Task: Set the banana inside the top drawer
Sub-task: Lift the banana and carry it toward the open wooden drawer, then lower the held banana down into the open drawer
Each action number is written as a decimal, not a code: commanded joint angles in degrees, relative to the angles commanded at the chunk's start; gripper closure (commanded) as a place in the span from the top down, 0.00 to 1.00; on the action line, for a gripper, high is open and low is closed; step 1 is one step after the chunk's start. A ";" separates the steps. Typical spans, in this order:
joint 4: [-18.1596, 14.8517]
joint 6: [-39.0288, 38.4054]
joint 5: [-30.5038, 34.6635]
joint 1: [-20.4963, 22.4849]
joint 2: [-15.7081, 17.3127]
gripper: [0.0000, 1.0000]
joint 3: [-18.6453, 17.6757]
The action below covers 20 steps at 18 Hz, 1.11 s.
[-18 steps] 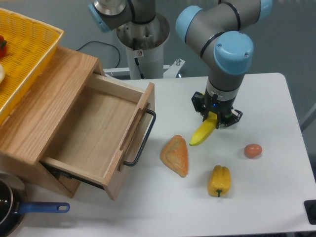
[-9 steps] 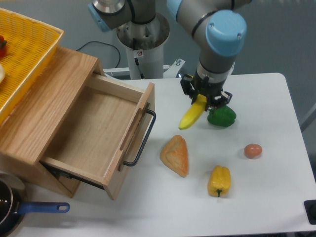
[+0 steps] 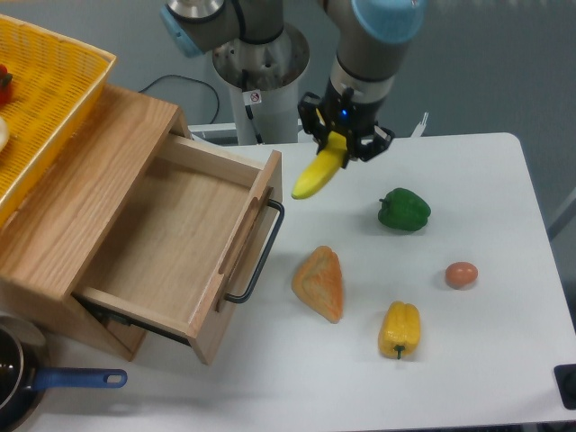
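The gripper point(image 3: 340, 142) is clenched on the upper end of the banana point(image 3: 319, 171), which hangs tilted in the air, its free tip just beside the front corner of the top drawer point(image 3: 171, 229); the drawer stands pulled open and looks bare inside. To do this carry well, I think the arm must go further left until the whole fruit is above the wooden floor; it should pass over the front panel and the black handle point(image 3: 259, 255) without touching; then lower and release along the drawer's depth.
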 joint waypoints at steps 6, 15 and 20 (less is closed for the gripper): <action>-2.73 -1.58 -1.67 -1.49 2.46 0.28 0.00; -2.38 -12.83 -4.05 -5.27 2.47 0.28 1.14; -1.51 -18.01 -4.93 -6.94 1.50 0.29 1.40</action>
